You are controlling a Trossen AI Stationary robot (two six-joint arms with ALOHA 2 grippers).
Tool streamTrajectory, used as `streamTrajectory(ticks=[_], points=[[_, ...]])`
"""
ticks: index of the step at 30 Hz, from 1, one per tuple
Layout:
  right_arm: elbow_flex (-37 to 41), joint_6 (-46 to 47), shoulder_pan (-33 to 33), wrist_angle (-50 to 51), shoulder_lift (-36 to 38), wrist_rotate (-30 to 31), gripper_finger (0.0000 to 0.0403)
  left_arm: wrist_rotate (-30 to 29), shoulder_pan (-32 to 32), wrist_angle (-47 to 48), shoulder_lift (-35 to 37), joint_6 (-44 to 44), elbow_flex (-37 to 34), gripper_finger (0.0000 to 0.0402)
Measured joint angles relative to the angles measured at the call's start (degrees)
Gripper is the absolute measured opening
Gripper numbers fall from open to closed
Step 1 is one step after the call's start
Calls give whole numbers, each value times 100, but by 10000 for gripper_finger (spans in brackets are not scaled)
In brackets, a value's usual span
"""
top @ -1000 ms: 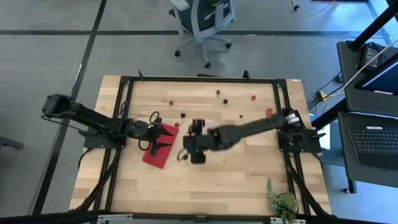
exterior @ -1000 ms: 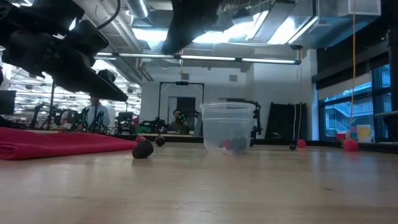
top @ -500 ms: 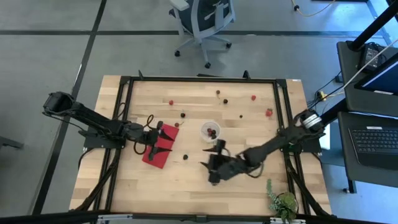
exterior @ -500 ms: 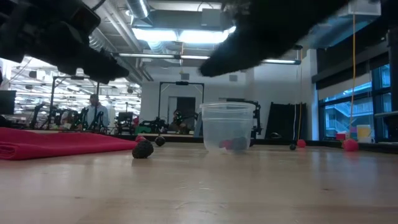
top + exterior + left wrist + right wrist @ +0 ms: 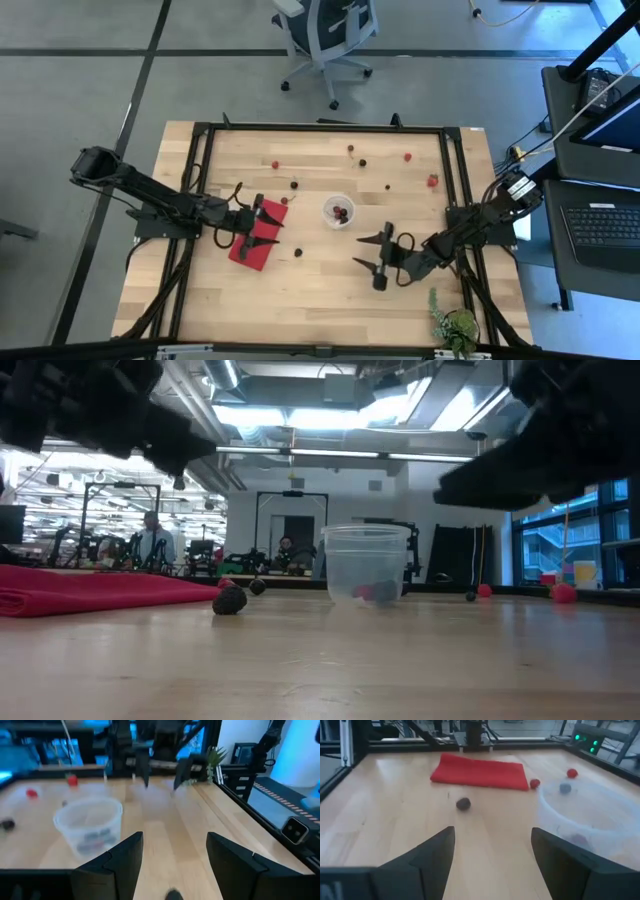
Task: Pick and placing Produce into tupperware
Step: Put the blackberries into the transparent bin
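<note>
Right gripper point(image 5: 372, 264) has pulled back from the tupperware point(image 5: 338, 211), fingers wide, empty; cherries point(image 5: 341, 213) now inside, likely a drop done. Left gripper point(image 5: 268, 226) wide over red cloth point(image 5: 250, 247); loose cherry point(image 5: 298, 252) remains

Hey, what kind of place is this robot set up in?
Probably a robotics lab or open workshop: the wooden table sits in a black frame on bare concrete, with an office chair and laptop nearby, and more equipment under exposed ceiling ducts behind.
</note>
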State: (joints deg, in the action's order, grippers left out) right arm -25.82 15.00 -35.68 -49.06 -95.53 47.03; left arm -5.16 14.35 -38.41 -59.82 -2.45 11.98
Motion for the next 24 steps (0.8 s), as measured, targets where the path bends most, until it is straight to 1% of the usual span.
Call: streamTrajectory(ticks=[2,5,6,8,11,13,17,19,22,24], points=[[277,126,-50,-214,0,5,264,-18,102,2,-190,356,215,212],[585,333,-97,-572,0,-5,264,-17,284,19,-736,831,676,212],[675,408,-99,-668,0,-15,264,-17,346,79,-938,883,836,212],[804,427,-95,-842,-2,-11,264,-127,445,503,-1399,851,1220,212],[858,400,-94,-924,-2,-1,264,-578,579,1446,-2045,537,1768,212],[852,335,-94,-942,-2,-7,264,-775,633,1870,-2404,243,2040,212],[850,134,-94,-953,-2,-11,264,-869,658,1868,-2940,-264,2278,212],[850,122,-94,-951,-2,-14,264,-1106,658,1875,-3117,-555,2295,212],[848,125,-94,-951,-2,-113,264,-1541,656,1997,-3316,-1305,2295,212],[848,120,-94,-951,-4,-195,264,-1631,656,1982,-3430,-1724,2295,212]])
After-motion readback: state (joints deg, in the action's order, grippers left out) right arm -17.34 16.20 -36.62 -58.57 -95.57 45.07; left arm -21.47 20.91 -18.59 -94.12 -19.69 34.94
